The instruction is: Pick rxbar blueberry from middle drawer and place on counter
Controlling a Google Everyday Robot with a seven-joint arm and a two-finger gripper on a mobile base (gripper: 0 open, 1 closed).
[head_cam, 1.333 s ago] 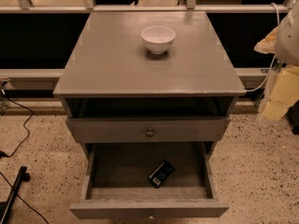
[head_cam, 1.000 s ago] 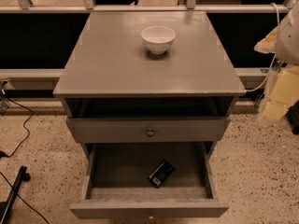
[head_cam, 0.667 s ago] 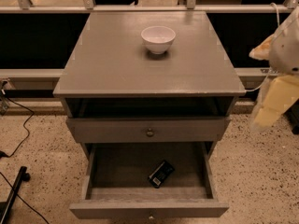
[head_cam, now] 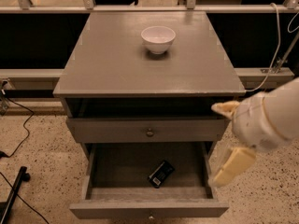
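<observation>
The rxbar blueberry (head_cam: 160, 173), a dark flat packet with a white patch at its near end, lies at an angle on the floor of the open middle drawer (head_cam: 140, 208), right of centre. The counter (head_cam: 117, 64) is the cabinet's grey top. My gripper (head_cam: 224, 139) hangs at the cabinet's right side, level with the drawer fronts, above and to the right of the packet. Its two cream fingers (head_cam: 232, 166) stand spread apart with nothing between them.
A white bowl (head_cam: 158, 38) stands at the back middle of the counter. The knobbed drawer front (head_cam: 149, 130) above the open drawer is shut. Cables (head_cam: 18, 139) and a black stand foot (head_cam: 14, 195) lie on the speckled floor at left. A railing runs behind the cabinet.
My arm has swung left and down from the right edge of view, so the gripper now sits close to the cabinet's right front corner. The packet and bowl have not moved.
</observation>
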